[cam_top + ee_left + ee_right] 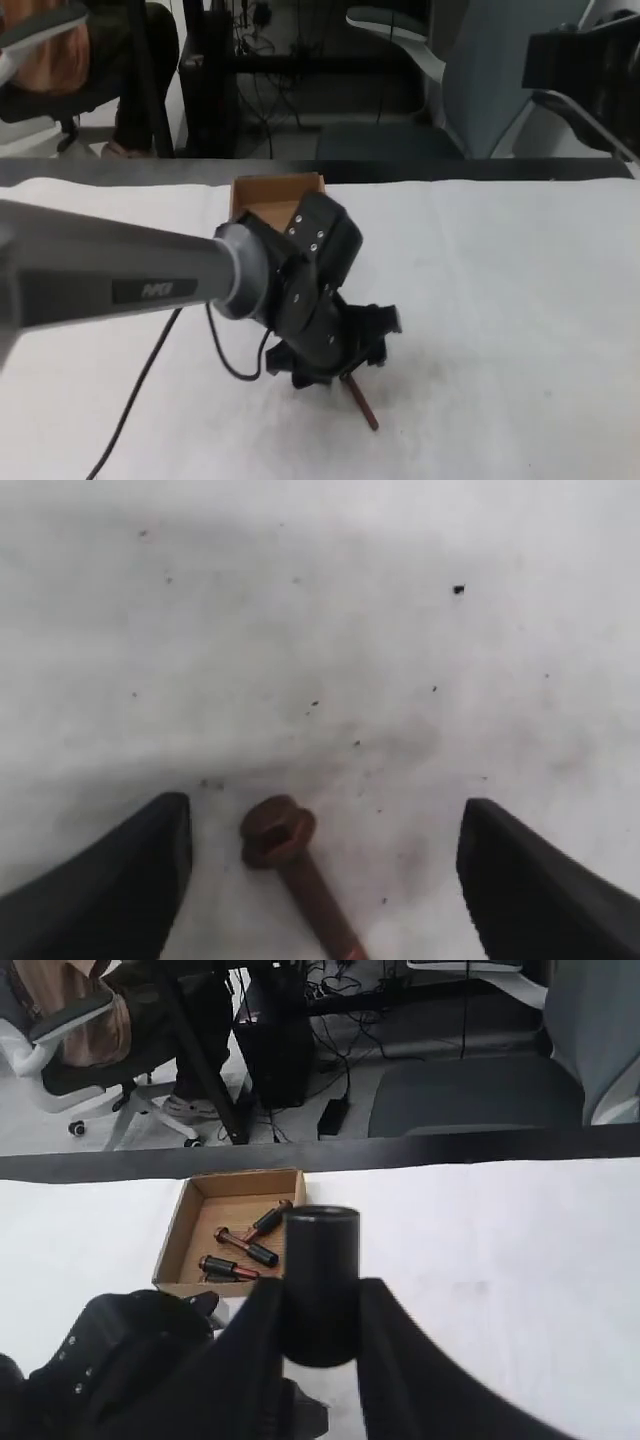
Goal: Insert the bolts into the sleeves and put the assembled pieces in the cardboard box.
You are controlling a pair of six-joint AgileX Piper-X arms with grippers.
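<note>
Left jaws: spread wide and low over the bench [350, 630], 1 finger on each side of the bolt [295, 875], touching neither so far as we can see.
Right jaws: pinching the black sleeve [320, 1280] across its body, with its far end standing clear of the fingers.
Bolt: lies flat on the white cover, its flanged head nearer 1 finger than the other.
Bolt handling: we judge it small, stiff metal and light. The round shank may roll, so we would close across the shank just under the head.
Sleeve handling: we judge it rigid and smooth, so likely slippery. A hold across the body leaves the mouth free.
Cardboard box [172, 1245]: at the far edge of the bench, holding at least 2 assembled pieces [240, 1250].
</note>
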